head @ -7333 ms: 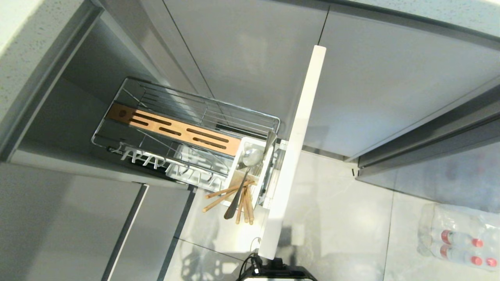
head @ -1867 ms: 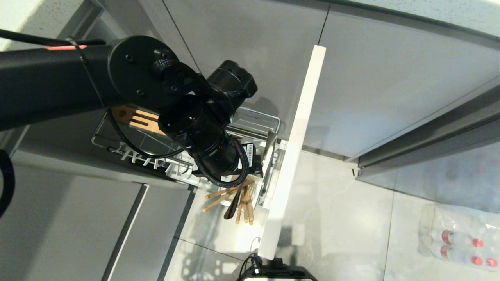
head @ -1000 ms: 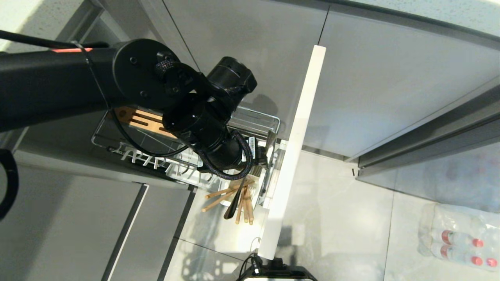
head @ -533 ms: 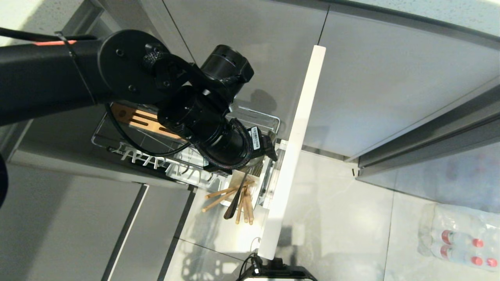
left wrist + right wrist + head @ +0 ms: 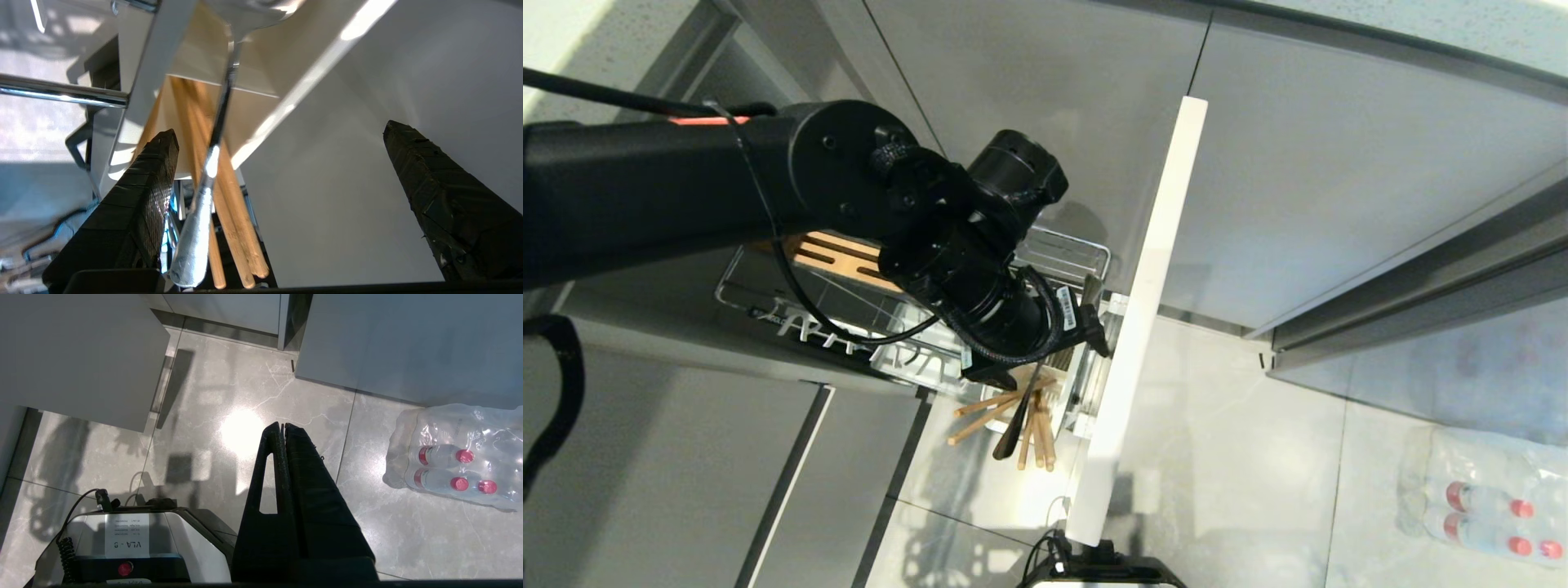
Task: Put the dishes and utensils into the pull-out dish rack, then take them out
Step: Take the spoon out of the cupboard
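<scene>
The pull-out dish rack stands drawn out, with its white front panel edge-on. In the white caddy behind that panel lean the wooden chopsticks and the metal spoon. My left gripper hangs open right over the caddy. The spoon handle and chopsticks lie between its fingers, close against one of them, and nothing is gripped. The dishes are out of view. My right gripper is shut and empty, parked above the floor.
The left arm covers much of the wire basket and the slotted wooden bar. Grey cabinet fronts surround the rack. A shrink-wrapped pack of water bottles lies on the tiled floor at the right. The robot's base is below the right gripper.
The left arm has come in over the rack. During the last second its wrist has turned and the open gripper has shifted closer to the caddy and front panel.
</scene>
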